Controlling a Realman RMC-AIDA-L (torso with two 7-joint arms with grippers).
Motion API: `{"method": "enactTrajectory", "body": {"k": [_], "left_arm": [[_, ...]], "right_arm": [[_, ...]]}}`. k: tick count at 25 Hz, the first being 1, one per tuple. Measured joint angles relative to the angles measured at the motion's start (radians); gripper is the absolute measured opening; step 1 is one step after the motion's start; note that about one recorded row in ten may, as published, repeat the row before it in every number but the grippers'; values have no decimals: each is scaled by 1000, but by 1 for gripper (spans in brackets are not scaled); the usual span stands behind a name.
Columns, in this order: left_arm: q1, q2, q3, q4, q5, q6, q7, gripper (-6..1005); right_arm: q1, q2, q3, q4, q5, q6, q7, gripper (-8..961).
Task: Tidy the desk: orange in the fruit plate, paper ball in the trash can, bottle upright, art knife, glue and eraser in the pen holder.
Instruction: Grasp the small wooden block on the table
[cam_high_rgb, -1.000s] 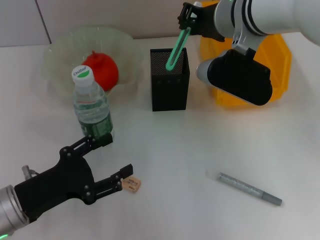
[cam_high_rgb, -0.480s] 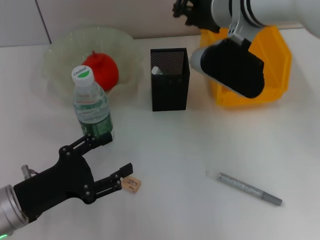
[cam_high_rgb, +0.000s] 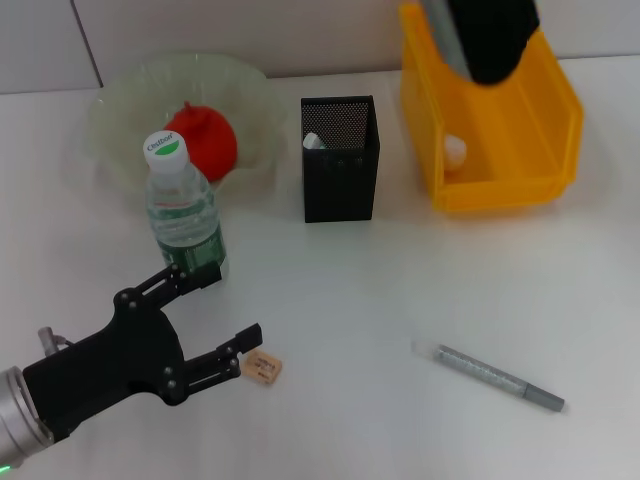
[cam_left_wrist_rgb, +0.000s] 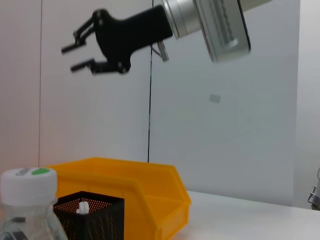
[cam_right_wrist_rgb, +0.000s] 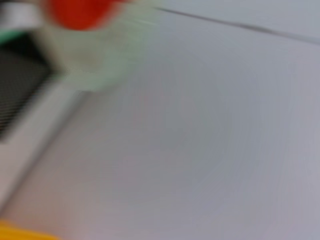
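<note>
With the black mesh pen holder (cam_high_rgb: 340, 158) as centre, the clear ruffled fruit plate (cam_high_rgb: 130, 120) holding the red-orange fruit (cam_high_rgb: 203, 139) lies at nine o'clock, the yellow plastic bin (cam_high_rgb: 500, 125) at three, the upright clear water bottle (cam_high_rgb: 183, 208) at eight, the small tan eraser (cam_high_rgb: 263, 367) at seven, and the grey art knife (cam_high_rgb: 498, 377) at five.

You're looking at a matt white desk (cam_high_rgb: 380, 300), smooth. Pen holder (cam_high_rgb: 340, 160), frame centre top: black perforated metal mesh, matt. Bin (cam_high_rgb: 500, 130), upper right: glossy yellow plastic. Bottle (cam_high_rgb: 182, 205), left: clear ribbed plastic, white cap. Fruit plate (cam_high_rgb: 140, 110), upper left: translucent, glassy. Art knife (cam_high_rgb: 498, 378), lower right: dull grey metal look. Left gripper (cam_high_rgb: 215, 325), lower left: matt black plastic
</note>
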Motion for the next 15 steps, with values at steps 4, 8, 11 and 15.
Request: {"method": "enactTrajectory", "body": {"k": [4, 8, 11, 15], "left_arm": [[-5, 1, -2, 5, 0, 0, -2, 810], [-6, 2, -2, 12, 0, 1, -4, 810], [-7, 3, -2, 25, 0, 9, -5, 810], [-7, 3, -2, 29, -2, 26, -2, 810]], "right_arm": [[-24, 0, 94, -39, 125, 16, 111, 279], [-70, -4, 225, -67, 419, -15, 127, 281], [-109, -9, 375, -78, 731, -115, 109, 282], [-215, -12, 484, 0, 1143, -222, -14, 284]]}}
